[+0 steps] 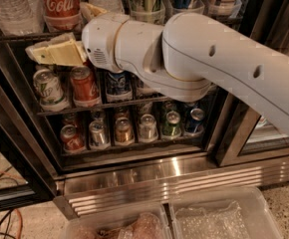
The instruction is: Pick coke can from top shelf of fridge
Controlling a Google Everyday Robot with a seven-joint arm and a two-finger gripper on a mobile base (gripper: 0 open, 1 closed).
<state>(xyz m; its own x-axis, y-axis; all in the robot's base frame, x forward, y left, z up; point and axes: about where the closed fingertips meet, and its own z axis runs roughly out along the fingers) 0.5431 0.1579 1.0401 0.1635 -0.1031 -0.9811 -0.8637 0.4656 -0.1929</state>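
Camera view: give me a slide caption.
The gripper hovers by the top shelf of the fridge, near the coke can.

The red aluminium coke can (60,6) stands on the dark wire top shelf (15,35) of the glass-door fridge (159,176), at the left, with clear plastic bottles (12,9) to its left. The cream end effector (60,50) sits just below the can, before the shelf's front rail. Two clear plastic bins (219,215) lie nearest, below the fridge.

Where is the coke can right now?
In the camera view, the coke can stands at the upper left, on the top shelf of the fridge, right of a water bottle; the open gripper sits just below it.
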